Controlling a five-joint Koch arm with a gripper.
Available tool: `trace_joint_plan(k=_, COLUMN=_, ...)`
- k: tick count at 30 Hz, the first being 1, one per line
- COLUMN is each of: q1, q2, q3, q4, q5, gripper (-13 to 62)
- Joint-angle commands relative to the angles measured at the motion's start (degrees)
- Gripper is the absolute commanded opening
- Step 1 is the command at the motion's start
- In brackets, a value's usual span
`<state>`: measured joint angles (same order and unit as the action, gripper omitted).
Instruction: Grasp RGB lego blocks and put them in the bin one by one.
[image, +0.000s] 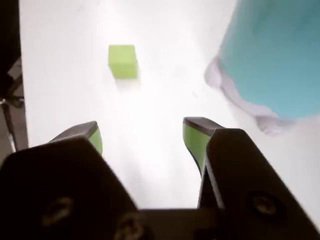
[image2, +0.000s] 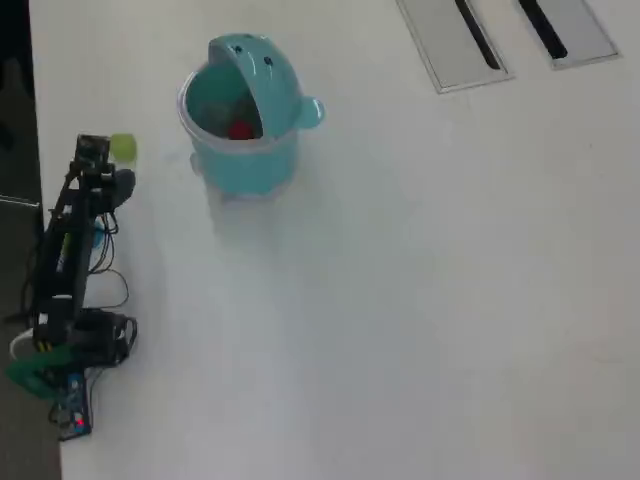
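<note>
Pincer (image: 142, 142) gapes above the table; bin (image2: 245, 160) holds red block (image2: 239, 130).

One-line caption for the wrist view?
Open gripper hovers short of a small lime green cube, teal round plastic bin at right.
</note>
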<state>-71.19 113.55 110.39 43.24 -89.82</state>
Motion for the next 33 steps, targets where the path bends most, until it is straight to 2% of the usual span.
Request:
trace_joint_plan(k=1, q1=-0.79, q2=0.0, q3=-1.23, q4=-5.36, q5=-0.35, gripper=30.1)
trace_joint_plan(k=8, q1=-1.23, q2=-4.39, q3=3.43, q4=-13.1, q5=-2.29, gripper=30.1)
trace_joint_plan(k=23, q1=-3.78, q2=-18.02, q3=2.72, q4=-29.71, q5=-10.28, gripper=30.2)
trace_joint_plan(k=33, q1=-5.8, q2=-27.42, q3=-6.42, q4=-32.17, q5=-12.04, gripper=30.1)
